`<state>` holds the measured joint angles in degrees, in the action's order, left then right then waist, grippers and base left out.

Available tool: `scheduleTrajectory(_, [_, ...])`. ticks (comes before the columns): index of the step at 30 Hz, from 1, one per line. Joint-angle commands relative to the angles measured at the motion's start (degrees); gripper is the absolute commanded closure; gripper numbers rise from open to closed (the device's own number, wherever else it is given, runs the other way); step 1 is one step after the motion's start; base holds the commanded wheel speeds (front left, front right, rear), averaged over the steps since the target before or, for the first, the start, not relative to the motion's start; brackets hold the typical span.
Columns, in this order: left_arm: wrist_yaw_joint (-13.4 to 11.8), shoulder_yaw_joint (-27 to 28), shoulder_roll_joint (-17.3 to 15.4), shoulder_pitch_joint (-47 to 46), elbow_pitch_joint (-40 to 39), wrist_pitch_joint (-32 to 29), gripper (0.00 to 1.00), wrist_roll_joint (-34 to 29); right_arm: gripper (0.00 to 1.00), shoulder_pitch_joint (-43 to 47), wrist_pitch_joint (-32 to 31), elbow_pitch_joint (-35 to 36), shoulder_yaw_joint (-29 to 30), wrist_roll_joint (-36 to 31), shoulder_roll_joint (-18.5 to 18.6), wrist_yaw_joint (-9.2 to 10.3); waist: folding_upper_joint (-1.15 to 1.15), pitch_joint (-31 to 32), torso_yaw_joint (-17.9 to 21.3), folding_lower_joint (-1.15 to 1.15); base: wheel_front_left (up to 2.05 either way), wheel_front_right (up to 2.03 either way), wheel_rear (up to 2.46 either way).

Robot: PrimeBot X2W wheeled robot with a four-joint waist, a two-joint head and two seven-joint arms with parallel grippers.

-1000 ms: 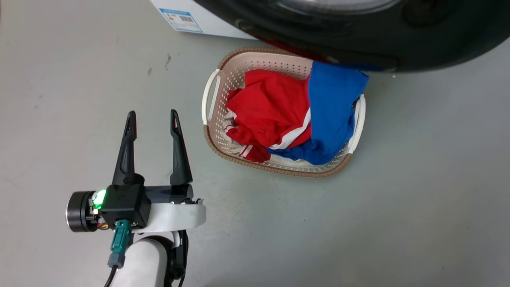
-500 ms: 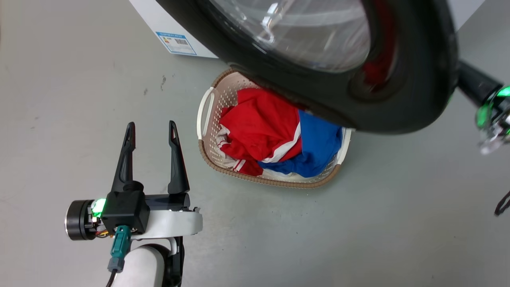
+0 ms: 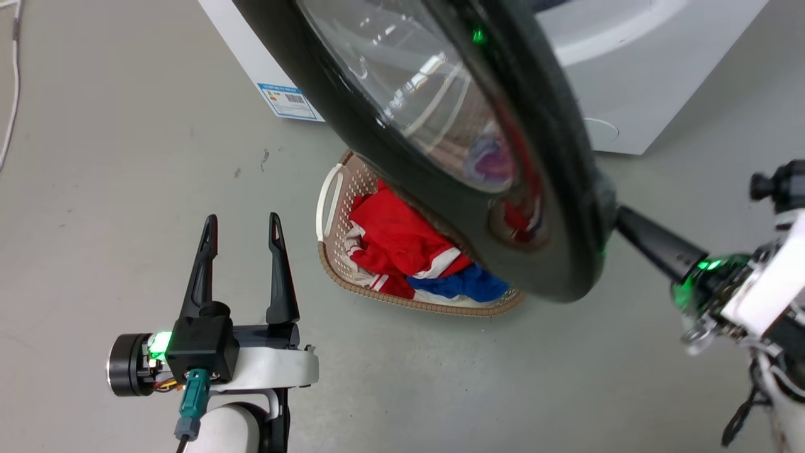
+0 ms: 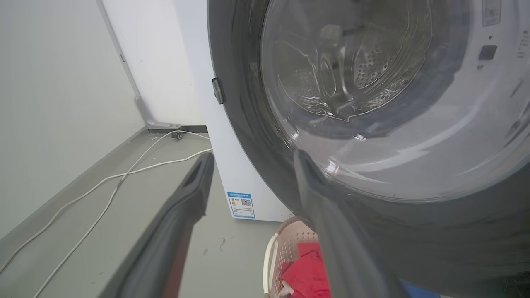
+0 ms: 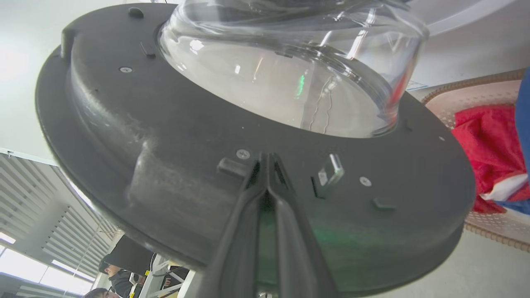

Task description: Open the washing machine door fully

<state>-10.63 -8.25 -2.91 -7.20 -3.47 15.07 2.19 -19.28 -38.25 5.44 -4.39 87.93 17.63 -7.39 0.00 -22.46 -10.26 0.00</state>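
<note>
The washing machine door (image 3: 434, 145) stands swung out from the front of the white washing machine (image 3: 641, 94). Its free edge points toward the robot's right side. In the head view the door hangs above the far part of a laundry basket (image 3: 377, 290), which sits on the grey floor (image 3: 440, 377) just in front of the machine. Red cloth (image 3: 396, 242) and blue cloth (image 3: 465, 284) lie in the basket.

The right gripper (image 3: 622, 220) reaches to the free edge of the door. In the right wrist view its two fingers are pressed together, and their tips (image 5: 267, 159) rest against the black inner face of the door (image 5: 186, 157), below the bulging glass bowl. I see nothing between the fingers.

The left gripper (image 3: 243, 221) hangs over the floor to the left of the basket. Its fingers are spread apart and empty. In the left wrist view they (image 4: 252, 157) point at the outer side of the door (image 4: 372, 124).

A blue label (image 3: 288, 102) is at the lower left corner of the machine's front. A white cable (image 4: 124, 174) lies on the floor beside the machine.
</note>
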Motion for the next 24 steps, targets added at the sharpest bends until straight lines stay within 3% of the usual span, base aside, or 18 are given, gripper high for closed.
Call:
scheduleTrajectory(1, [0.0,0.1,0.0,0.7,0.3,0.2,0.0,-0.2,1.0,1.9,0.4,1.2,-1.0,0.2,-1.3,-0.18,0.0,0.7,-0.1,0.0,0.0,0.0,0.0])
scheduleTrajectory(14, [0.4,0.0,0.0,2.1,1.2,0.2,0.0,-0.6,1.0,11.2,3.3,5.1,-9.7,-2.1,-5.7,-0.18,0.0,4.2,-0.2,0.0,0.0,0.0,0.0])
scheduleTrajectory(24, [0.9,0.2,0.0,2.9,1.7,0.2,0.0,-1.0,1.0,10.9,4.7,2.6,-18.0,-3.4,-7.3,-0.18,0.0,5.3,-0.3,0.0,0.0,0.0,0.0])
